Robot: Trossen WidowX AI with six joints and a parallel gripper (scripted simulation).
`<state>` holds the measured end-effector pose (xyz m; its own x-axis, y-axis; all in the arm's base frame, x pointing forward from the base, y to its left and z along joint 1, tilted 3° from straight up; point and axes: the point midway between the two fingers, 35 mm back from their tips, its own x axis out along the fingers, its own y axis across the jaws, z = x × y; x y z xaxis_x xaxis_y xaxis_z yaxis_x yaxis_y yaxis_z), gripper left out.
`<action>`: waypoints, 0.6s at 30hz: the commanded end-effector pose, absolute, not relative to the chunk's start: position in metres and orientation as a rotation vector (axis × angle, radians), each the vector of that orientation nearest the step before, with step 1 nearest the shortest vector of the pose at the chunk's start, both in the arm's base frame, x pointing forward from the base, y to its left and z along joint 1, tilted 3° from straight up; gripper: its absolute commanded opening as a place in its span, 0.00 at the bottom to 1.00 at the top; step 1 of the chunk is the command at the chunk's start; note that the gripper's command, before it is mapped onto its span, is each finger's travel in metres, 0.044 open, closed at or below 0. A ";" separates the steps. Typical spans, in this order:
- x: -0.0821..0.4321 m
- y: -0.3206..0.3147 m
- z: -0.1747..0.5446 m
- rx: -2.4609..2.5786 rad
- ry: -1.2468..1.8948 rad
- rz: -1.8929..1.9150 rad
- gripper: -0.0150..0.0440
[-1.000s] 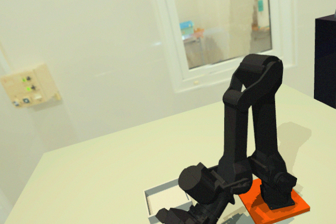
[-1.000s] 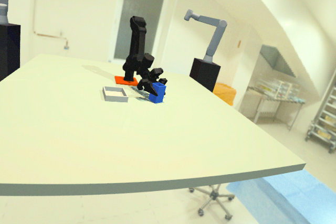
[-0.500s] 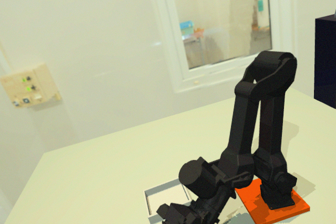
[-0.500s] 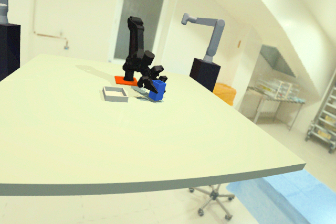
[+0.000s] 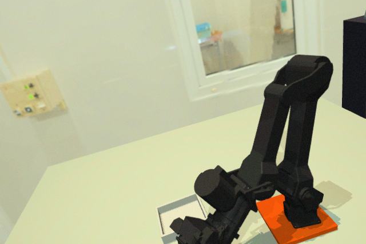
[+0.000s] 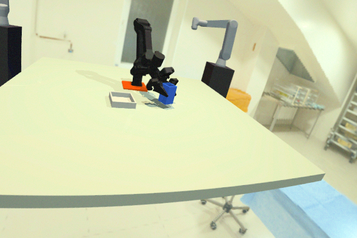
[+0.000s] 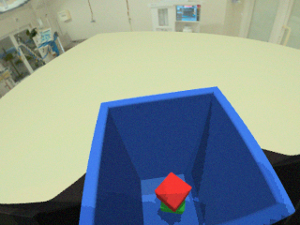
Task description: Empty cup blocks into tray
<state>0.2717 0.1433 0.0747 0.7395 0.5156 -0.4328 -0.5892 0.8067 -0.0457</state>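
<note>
Cup [image 6: 168,94] [image 7: 161,136] sits clamped between the fingers [image 6: 161,90], roughly upright.

Pale yellow-green table, smooth top, thick grey-green front edge [image 5: 118,170] [image 6: 173,149] [image 7: 141,61]. In exterior view: shallow grey square-cornered tray with pale inside floor [image 5: 161,229] [image 6: 122,105], on tabletop, upright, toward eleven o'clock from table centre. Flat orange base plate [image 5: 326,226] [image 6: 126,85] on top too, at one o'clock from tray.
</note>
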 end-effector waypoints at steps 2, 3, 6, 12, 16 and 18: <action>0.276 0.145 0.088 -0.178 0.392 0.604 0.25; 0.276 0.145 0.088 -0.178 0.392 0.604 0.25; 0.276 0.145 0.091 -0.178 0.392 0.604 0.25; 0.277 0.145 0.095 -0.178 0.392 0.604 0.25; 0.278 0.145 0.097 -0.178 0.392 0.604 0.25; 0.278 0.145 0.099 -0.178 0.392 0.604 0.25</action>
<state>0.2739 0.1444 0.0872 0.7396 0.5156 -0.4326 -0.5892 0.8067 -0.0458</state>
